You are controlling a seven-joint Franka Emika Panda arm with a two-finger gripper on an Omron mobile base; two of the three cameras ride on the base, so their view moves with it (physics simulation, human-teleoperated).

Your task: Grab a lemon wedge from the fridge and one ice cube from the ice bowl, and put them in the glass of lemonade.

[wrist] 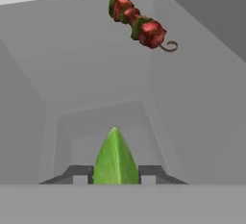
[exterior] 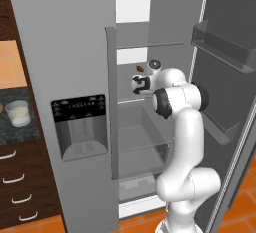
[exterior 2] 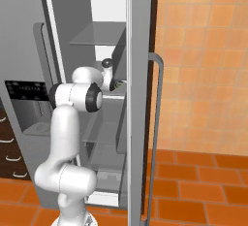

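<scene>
Arm is reached into the fridge [exterior: 60, 52] through the open right door, hand at the middle shelf. In the hand view the gripper [wrist: 115, 175] has its two fingertips [wrist: 79, 174] narrowed in on either side of a green pointed wedge [wrist: 115, 158], right between them. That wedge is green rather than yellow, but it's the only wedge-shaped item there, so it reads as the lemon wedge. Fingers look to be touching or nearly touching its flanks; the frames cannot tell whether the clamp is firm. Likely grasp in progress, nothing lifted yet.

Why the pose: the wedge sits on the shelf with its tip pointing away from the hand, so coming down from above the shelf puts a finger on each flat side. That's the sensible axis for a narrow pinch.

Ahead of the hand and off to its upper side: one skewer [wrist: 138, 23] of red and green chunks with a curled end, lying on the shelf well apart from the wedge. Not a task item; not in the way.

Glass of lemonade [exterior: 17, 113] is out on the dark counter, well apart from the hand, past the closed dispenser door. It's the drop-off, so it stays put.

Counts: one wedge, one skewer, one glass, two fridge doors (one open, one closed). The ice cube step looks untouched.

Risk: the tapered wedge could squirt forward if the pinch lands too near the tip.
</scene>
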